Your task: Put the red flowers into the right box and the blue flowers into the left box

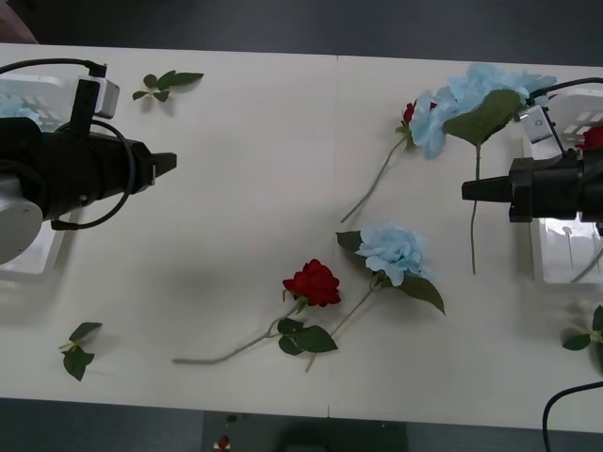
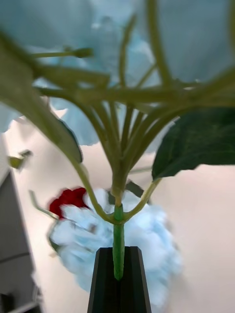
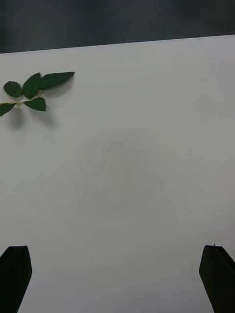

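- Pale blue ruffled flower (image 1: 480, 99) on a thin green stem: head far right of the table, stem clamped in the black right gripper (image 2: 118, 274), fingers closed together.
- It belongs in the translucent white left box (image 1: 33, 254), across the table, beneath the left gripper (image 3: 117, 279), which is wide open and empty.
- Judgement: a long leftward carry.

Right gripper (image 1: 468, 190) extends level from the right edge, pointing inward, black fingers (image 2: 119, 288) pressed together. Left gripper (image 1: 170, 162) extends level from the left edge, fingers (image 3: 15, 270) spread wide.
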Motion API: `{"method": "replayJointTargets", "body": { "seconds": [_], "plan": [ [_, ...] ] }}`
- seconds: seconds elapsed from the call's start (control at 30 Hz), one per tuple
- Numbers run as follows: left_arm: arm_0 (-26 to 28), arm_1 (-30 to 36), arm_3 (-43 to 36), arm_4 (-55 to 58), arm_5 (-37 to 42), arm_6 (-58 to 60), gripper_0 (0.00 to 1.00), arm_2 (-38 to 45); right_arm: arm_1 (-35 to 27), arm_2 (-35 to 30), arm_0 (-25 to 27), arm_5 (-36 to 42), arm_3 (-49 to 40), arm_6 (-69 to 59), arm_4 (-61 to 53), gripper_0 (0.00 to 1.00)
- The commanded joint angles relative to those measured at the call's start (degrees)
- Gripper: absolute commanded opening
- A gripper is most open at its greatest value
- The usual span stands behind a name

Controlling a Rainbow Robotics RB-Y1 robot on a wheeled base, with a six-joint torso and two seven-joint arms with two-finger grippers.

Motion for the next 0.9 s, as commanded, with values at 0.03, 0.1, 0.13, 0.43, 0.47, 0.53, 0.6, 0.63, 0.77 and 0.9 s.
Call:
{"method": "replayJointTargets", "body": {
  "seconds": [0.03, 0.1, 0.13, 0.43, 0.47, 0.53, 0.6, 0.63, 0.77, 0.9],
  "plan": [
    [-0.6, -0.1, -4.6, 7.0, -0.6, 0.9, 1.00, 1.6, -0.4, 1.8, -3.4, -0.3, -1.8, -7.2, -6.7, 0.00],
    [-1.1, -0.7, -6.3, 10.8, -0.6, 0.8, 1.00, 1.5, -0.3, 3.0, -4.4, -0.8, -1.8, -9.4, -9.9, 0.00],
    [-1.3, -1.1, -7.4, 12.8, -0.6, 0.6, 1.00, 1.5, -0.3, 3.8, -5.0, -1.2, -1.8, -10.6, -11.7, 0.00],
    [-2.4, -2.8, -15.8, 26.0, -0.6, 0.8, 1.00, 1.4, 0.8, 9.3, -9.1, -6.3, -1.8, -18.2, -20.3, 0.00],
    [-2.8, -3.3, -16.2, 27.4, -0.6, 0.8, 1.00, 1.0, 1.0, 9.9, -9.6, -7.0, -1.8, -18.4, -20.6, 0.00],
    [-3.8, -4.2, -16.6, 29.7, -0.6, 1.3, 1.00, -0.3, 1.4, 10.9, -10.5, -8.4, -1.8, -18.7, -21.0, 0.00],
    [-5.2, -5.6, -16.6, 31.5, -0.6, 1.8, 1.00, -2.3, 1.9, 12.7, -11.7, -10.5, -1.8, -19.2, -21.9, 0.00],
    [-5.5, -6.0, -16.6, 31.6, -0.6, 1.9, 1.00, -2.7, 2.0, 13.2, -12.0, -11.1, -1.8, -19.3, -22.1, 0.00],
    [-7.2, -7.8, -15.9, 31.0, -0.6, 2.8, 1.00, -4.4, 2.6, 16.5, -13.7, -14.9, -1.8, -20.1, -24.6, 0.00],
    [-10.3, -10.9, -12.2, 30.1, -0.6, 3.3, 1.00, -6.7, 3.6, 19.3, -15.4, -17.7, -1.8, -21.1, -26.7, 0.00]
  ]
}}
